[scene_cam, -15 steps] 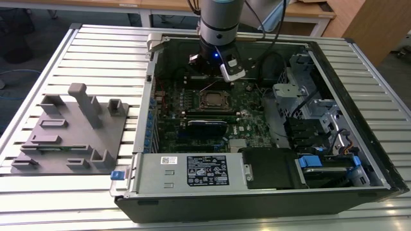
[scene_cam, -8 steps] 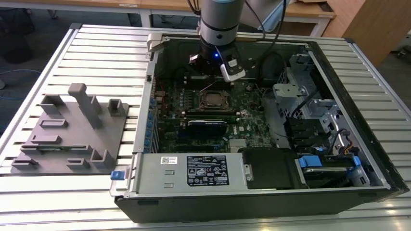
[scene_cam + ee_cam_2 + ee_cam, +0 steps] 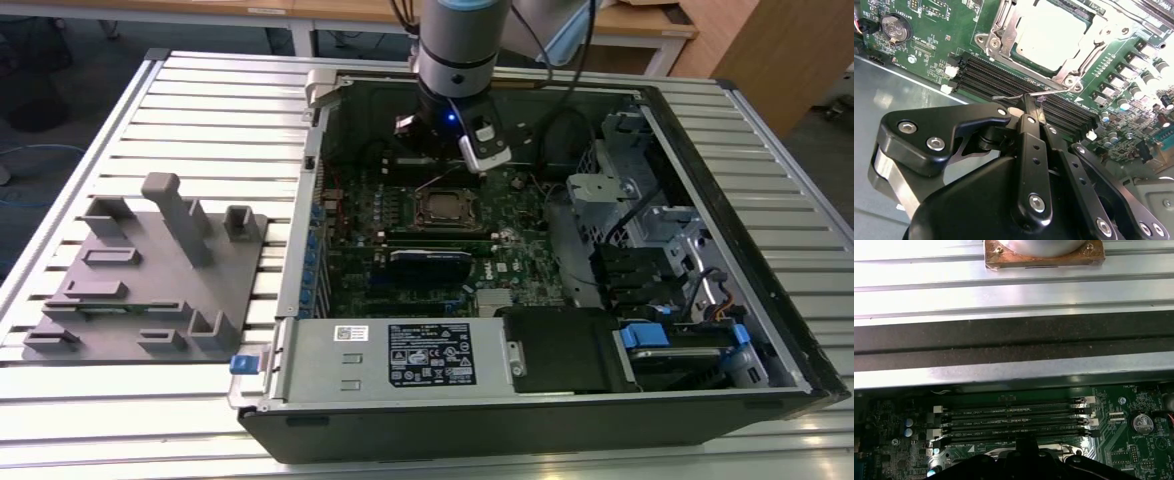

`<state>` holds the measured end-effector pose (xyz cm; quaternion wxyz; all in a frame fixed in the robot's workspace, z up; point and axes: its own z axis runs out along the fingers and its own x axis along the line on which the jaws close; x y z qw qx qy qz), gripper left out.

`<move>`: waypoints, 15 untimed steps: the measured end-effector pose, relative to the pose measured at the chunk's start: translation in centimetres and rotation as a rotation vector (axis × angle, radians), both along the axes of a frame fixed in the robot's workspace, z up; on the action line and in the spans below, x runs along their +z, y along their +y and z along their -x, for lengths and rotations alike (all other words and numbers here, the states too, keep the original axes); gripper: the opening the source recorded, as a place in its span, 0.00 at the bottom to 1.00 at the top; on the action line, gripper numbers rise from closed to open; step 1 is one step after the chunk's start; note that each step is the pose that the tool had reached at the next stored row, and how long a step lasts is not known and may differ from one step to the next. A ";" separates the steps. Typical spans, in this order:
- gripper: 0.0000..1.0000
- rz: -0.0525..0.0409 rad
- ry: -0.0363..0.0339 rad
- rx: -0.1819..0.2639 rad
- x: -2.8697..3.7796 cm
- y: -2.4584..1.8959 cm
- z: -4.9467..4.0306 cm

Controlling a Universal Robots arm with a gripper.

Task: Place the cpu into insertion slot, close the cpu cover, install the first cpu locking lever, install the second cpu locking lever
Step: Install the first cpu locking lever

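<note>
We see the cpu (image 3: 1054, 35) seated in the insertion slot (image 3: 441, 207), with the cpu cover (image 3: 1004, 30) down over it. The gripper (image 3: 1033, 103) is pinched closed, seemingly on a thin locking lever (image 3: 1009, 97) beside the socket. The levers are not yet latched, we judge.

Silvery cpu (image 3: 1051, 36) under closed cpu cover (image 3: 1004, 22)

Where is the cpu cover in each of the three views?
Exterior view: the cpu cover lies mid-way on the green board.
Second wrist view: the cover lies beyond the black memory slots.
First wrist view: its silvery edge lies beside those slots.
Shared landmark: the memory slots, in both wrist views.
</note>
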<state>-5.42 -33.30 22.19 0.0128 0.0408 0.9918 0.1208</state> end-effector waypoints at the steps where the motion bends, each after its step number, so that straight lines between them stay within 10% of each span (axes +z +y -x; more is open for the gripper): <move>1: 0.10 -0.0001 -0.0001 0.000 -0.04 0.00 -0.06; 15: 0.10 -0.0002 -0.0071 0.000 -0.61 0.02 -0.54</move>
